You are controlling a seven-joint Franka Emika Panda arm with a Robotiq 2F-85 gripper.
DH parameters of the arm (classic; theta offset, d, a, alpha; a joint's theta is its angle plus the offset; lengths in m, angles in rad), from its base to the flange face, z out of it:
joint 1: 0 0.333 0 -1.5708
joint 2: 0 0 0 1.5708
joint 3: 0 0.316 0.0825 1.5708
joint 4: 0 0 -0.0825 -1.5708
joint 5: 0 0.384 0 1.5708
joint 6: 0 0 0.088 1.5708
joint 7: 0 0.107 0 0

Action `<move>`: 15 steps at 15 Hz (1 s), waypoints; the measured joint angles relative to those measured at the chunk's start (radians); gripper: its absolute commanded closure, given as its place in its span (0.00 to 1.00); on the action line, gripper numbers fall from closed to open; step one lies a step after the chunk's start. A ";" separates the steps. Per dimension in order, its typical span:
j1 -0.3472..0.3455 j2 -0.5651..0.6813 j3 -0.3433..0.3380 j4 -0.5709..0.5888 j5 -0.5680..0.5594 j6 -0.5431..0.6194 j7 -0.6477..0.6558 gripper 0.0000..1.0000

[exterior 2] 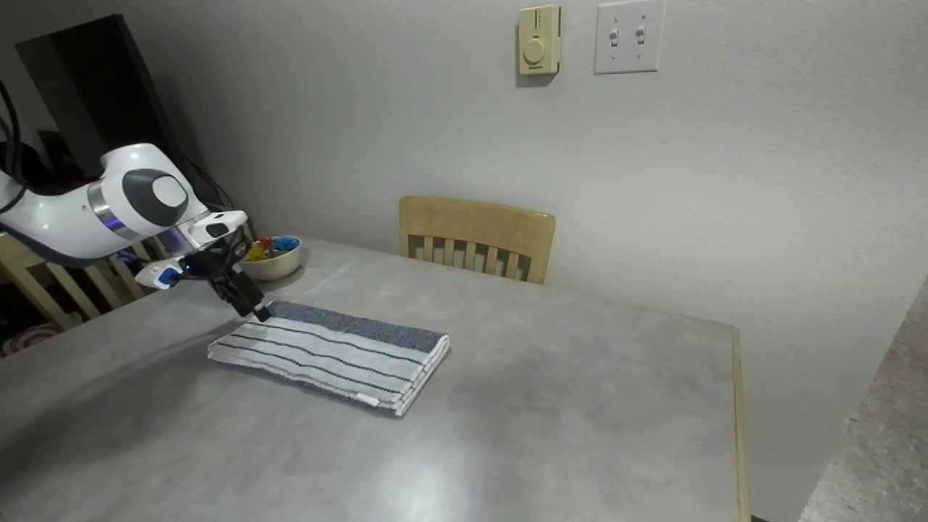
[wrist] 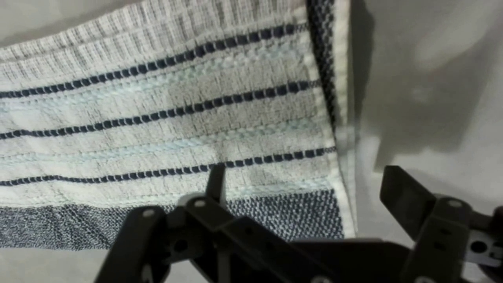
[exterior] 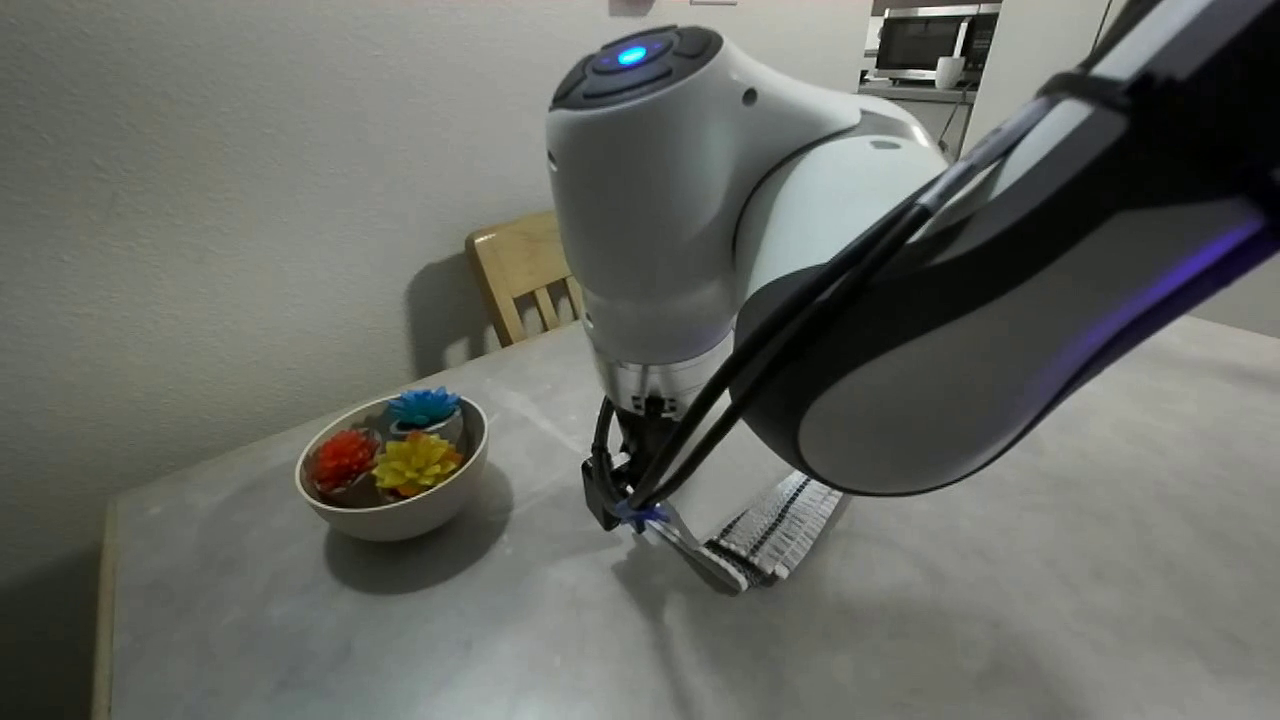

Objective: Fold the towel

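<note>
In an exterior view, the towel (exterior 2: 330, 355) lies folded on the table (exterior 2: 580, 420), one corner beneath your hand (exterior 2: 257, 312). In the wrist view, the fingers (wrist: 408, 198) stand wide astride its edge. Expect light, limp cloth; pinch that edge deep, since the layers may slide apart.

The tool (exterior 2: 257, 312) hangs at 1 corner of the towel (exterior 2: 330, 354) with 3 dark lines.
</note>
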 measured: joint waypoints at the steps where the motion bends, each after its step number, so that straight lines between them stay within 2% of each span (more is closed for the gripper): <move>1: -0.004 0.000 0.005 0.000 0.000 -0.006 -0.005 0.00; 10: -0.011 0.004 0.021 0.001 0.000 -0.031 -0.022 0.00; 15: -0.019 0.006 0.021 0.003 0.000 -0.035 -0.038 0.07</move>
